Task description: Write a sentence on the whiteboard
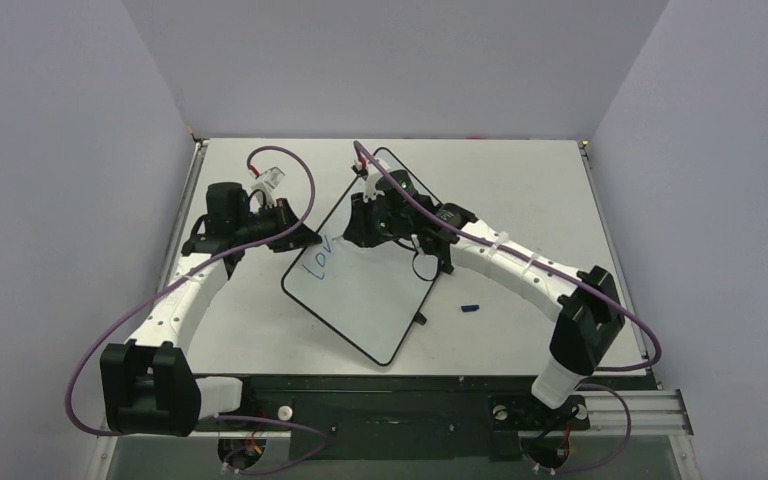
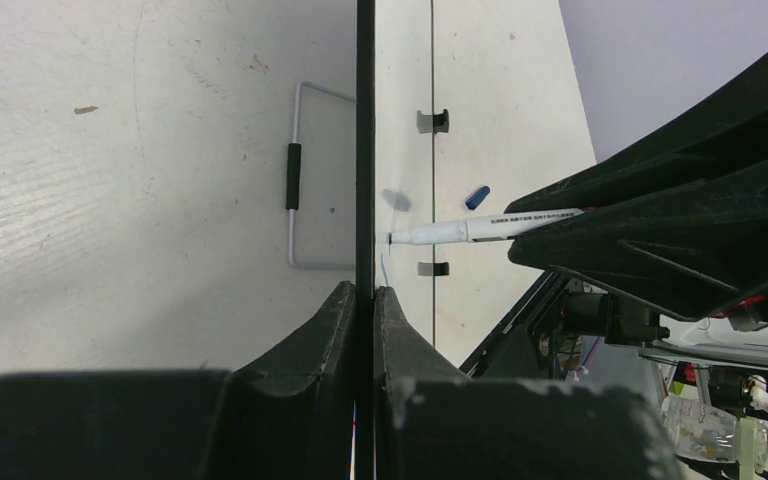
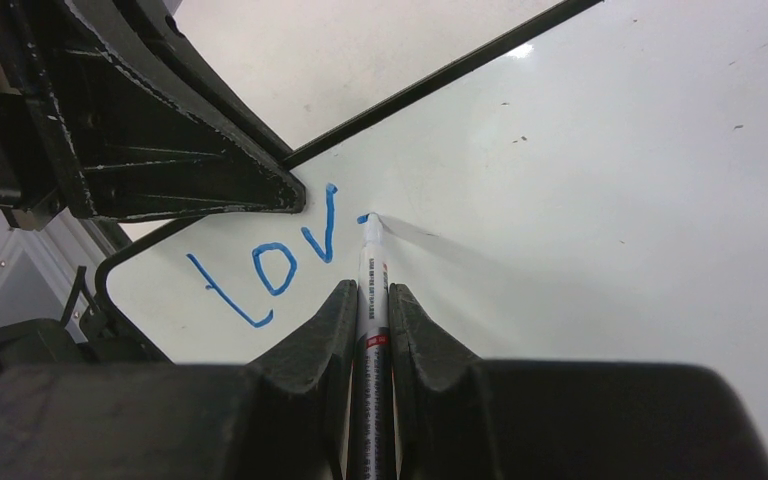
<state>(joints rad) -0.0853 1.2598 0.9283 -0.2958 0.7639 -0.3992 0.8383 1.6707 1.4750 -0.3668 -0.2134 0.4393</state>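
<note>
**Status: pen on board, "Lov" written**

- Table: matte white. The whiteboard is held raised above it, tilted and turned at an angle, roughly mid-table between my two arms.
- Left gripper: sits at the whiteboard's left edge. In the left wrist view the fingers are clamped on the black rim, with no gap showing.
- Right gripper: over the whiteboard's upper part and closed on the marker. The barrel sits between both fingers and the tip points away from the wrist.
- Marker tip: touching the whiteboard surface just right of the last letter, with a small blue dot at the contact point.
- Sentence: blue, reads "Lov", slanted, near the whiteboard's left edge and close to the left gripper's fingertip.
- Small blue cap-like piece: lies on the table off the whiteboard's right edge, not touching it.
</note>
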